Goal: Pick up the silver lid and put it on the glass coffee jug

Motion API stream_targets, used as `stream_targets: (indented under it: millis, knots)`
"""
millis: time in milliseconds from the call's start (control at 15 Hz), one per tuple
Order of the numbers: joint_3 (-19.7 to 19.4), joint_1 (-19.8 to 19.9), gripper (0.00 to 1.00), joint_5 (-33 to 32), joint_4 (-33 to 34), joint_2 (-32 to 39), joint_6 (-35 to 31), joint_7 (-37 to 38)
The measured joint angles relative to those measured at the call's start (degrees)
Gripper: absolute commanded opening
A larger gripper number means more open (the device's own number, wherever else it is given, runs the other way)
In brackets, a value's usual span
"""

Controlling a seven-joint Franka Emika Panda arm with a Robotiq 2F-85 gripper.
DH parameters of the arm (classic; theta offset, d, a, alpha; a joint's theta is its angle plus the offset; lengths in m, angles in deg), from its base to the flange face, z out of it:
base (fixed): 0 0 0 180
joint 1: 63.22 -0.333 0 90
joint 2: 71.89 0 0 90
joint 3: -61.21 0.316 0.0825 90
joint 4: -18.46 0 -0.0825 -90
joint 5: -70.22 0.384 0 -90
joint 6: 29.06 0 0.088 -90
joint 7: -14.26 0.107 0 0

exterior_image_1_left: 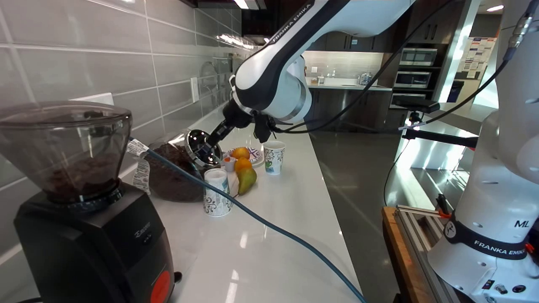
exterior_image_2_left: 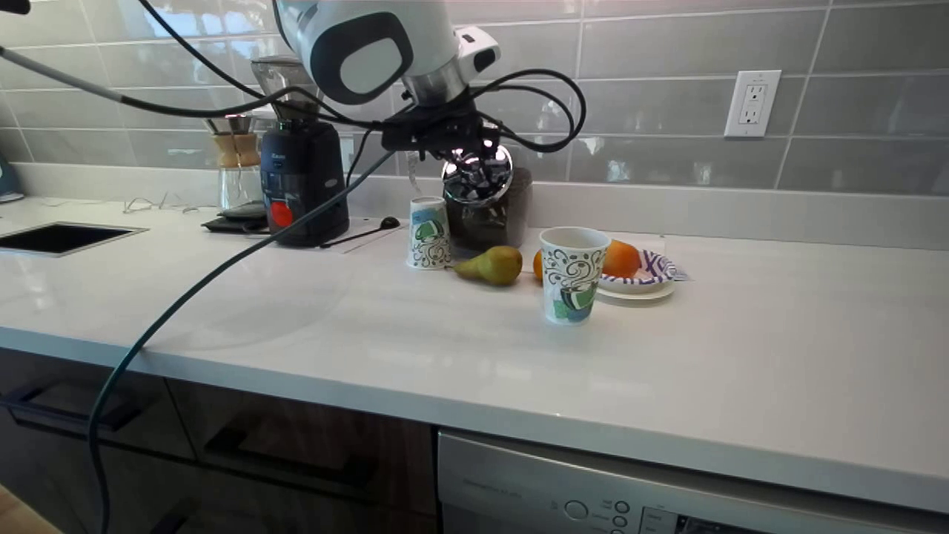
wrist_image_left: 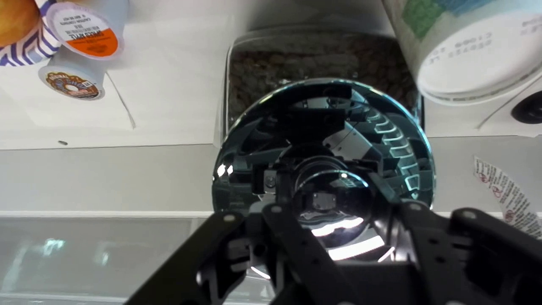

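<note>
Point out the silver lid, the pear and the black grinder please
Silver lid point(wrist_image_left: 334, 205), wrist view: its round knob.
Pear point(exterior_image_2_left: 494, 265), in an exterior view: its plump body.
Black grinder point(exterior_image_1_left: 99, 227), in an exterior view: its housing.

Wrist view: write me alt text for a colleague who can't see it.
The gripper straddles the knob of the silver lid, which hides part of the bean-filled glass coffee jug; I can't tell whether it is seated. An upturned paper cup is at upper right, two pods and an orange at upper left.
</note>
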Motion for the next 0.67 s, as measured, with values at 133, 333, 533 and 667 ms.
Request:
stream_targets:
  millis: [133, 333, 533, 667]
  knots:
    - [2.13, 2.02, 0.73, 0.00, 0.01, 0.13, -0.09, -0.77]
    - [4.68, 4.65, 0.93, 0.00, 0.01, 0.37, -0.09, -1.82]
    - [4.91, 5.36, 1.00, -0.01, -0.09, 0.13, -0.09, -2.10]
    - [3.68, 4.97, 1.00, -0.02, -0.61, -0.46, -0.09, -1.96]
